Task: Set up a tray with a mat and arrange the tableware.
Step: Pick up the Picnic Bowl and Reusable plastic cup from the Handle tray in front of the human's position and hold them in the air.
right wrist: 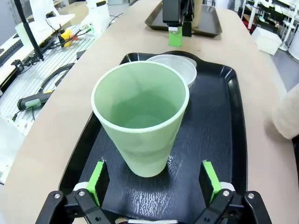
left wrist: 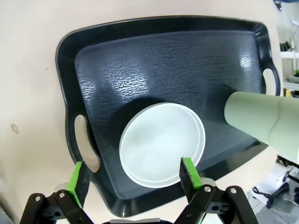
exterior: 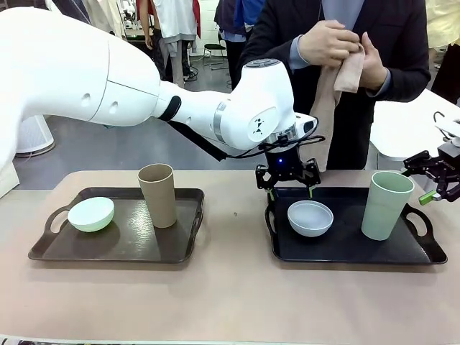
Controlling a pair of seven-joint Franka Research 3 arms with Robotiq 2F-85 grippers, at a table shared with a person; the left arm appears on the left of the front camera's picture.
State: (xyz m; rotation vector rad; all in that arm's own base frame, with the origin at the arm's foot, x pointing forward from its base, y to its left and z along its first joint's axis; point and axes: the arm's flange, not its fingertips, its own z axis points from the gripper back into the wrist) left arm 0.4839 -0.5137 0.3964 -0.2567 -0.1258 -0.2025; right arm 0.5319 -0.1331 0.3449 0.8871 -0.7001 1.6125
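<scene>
Showing both pincers spread wide, with nothing between the pads. Your left pincer [exterior: 291, 191] hangs over the far left corner of the black tray [exterior: 345, 260], just behind the white-grey bowl [exterior: 310, 218]; in the left wrist view the bowl lies below and ahead of the pads, untouched. Your right pincer [right wrist: 153, 175] waits near the pale green cup [right wrist: 140, 121], which stands upright at the right end of the same tray, apart from both pads.

On the brown tray [exterior: 129, 241] to the left sit the pale mint bowl [exterior: 91, 213] and the tan cup [exterior: 157, 194], upright and just beside each other. Across the desk [exterior: 230, 302], the person's hands [exterior: 330, 43] hold a tan cloth [exterior: 348, 72], probably the mat. No mat lies on either tray.

Handling, as a judgement: the ware looks light, stiff and smooth, likely a thin moulded plastic, so expect little weight and some slip.
- Cup: it is tall and narrows toward the foot, so a nudge may tip it. Take it across the wall at mid-height or a little above.
- Bowl: it is low, with a thin rim. Pinch that rim with one pad inside and one outside, rather than trying to span the whole bowl.
</scene>
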